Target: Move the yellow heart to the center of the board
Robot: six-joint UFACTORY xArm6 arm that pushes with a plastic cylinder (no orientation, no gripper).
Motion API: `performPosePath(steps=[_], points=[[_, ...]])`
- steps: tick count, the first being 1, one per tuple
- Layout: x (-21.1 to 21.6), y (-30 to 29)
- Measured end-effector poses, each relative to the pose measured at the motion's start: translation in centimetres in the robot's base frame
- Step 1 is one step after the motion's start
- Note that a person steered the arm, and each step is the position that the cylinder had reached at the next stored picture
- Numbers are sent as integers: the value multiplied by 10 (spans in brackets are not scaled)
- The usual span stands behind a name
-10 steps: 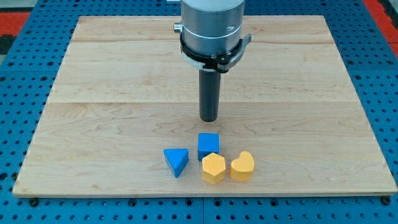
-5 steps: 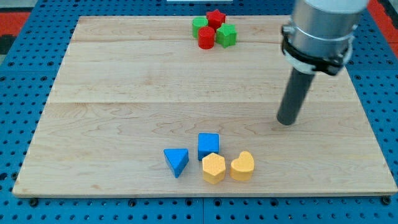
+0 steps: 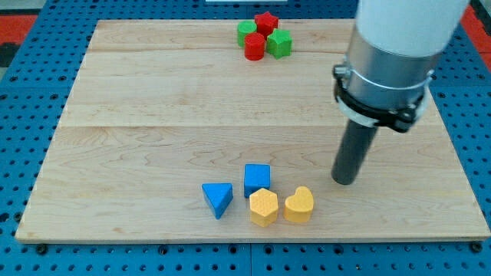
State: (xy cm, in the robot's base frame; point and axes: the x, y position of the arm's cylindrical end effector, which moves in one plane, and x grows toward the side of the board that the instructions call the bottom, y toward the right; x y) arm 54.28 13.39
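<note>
Tool tip (image 3: 344, 182) down on worktop (image 3: 138, 123), holding nothing, near yellow heart (image 3: 299, 205), to its upper right, not touching.

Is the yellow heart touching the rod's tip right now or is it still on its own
On its own. The yellow heart sits beside the yellow hexagon; my tip stands apart, to its upper right.

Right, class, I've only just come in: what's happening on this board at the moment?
A robot arm's rod is working a wooden board. My tip rests to the view's right of the yellow heart, slightly above it, not touching. The heart sits near the board's bottom edge beside a yellow hexagon, a blue cube and a blue triangle. Red and green blocks cluster at the top.
</note>
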Motion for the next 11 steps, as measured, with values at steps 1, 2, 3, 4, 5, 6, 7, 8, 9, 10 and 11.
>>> performPosePath(steps=[1, 2, 3, 4, 5, 6, 7, 8, 9, 10, 11], points=[[53, -6], [71, -41], [69, -53], [66, -53], [65, -53], [62, -53], [61, -53], [57, -53], [53, -53], [47, -53], [38, -53]])
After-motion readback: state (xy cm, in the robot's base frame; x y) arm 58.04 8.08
